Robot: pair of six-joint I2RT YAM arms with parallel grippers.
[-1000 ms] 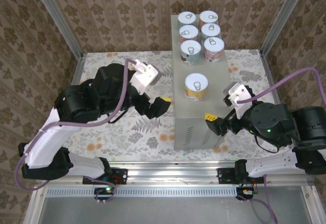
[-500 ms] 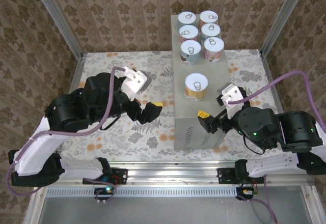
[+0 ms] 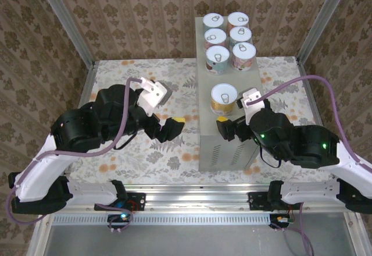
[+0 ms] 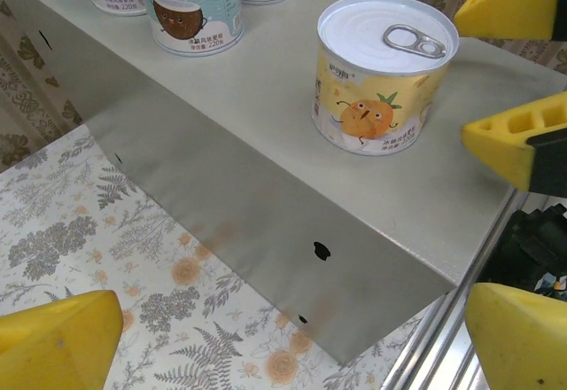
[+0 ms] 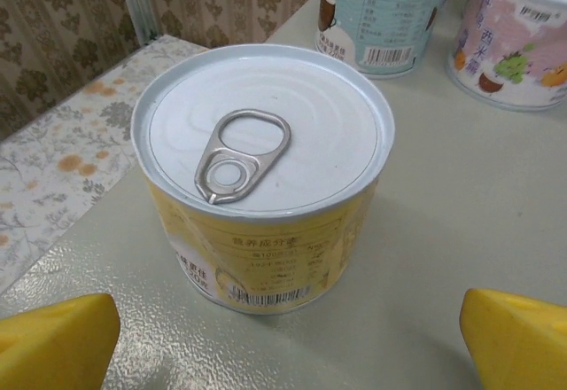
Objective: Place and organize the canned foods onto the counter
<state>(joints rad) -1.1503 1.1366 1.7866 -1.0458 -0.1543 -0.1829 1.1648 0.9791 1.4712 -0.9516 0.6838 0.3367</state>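
Floral-print floor below, damask-patterned walls around. On top of the grey counter, a yellow can standing upright and alone, dead ahead of the right gripper, framed between its spread yellow pads but not touched. Swung in from beyond the counter's right edge within the last second, so now lined up for a grasp, probably to carry this can forward to the other six, paired in two rows farther ahead. Left gripper wide open too, holding nothing, drawn back leftward over the floor, the can ahead and to its right. All seven already up on the counter; only tidying left, by the look of it. Can: short cylinder, glossy paper label, ribbed bright lid with a ring pull. Counter: matte painted sheet metal, flat-topped, sharp-edged, slotted on the near end.
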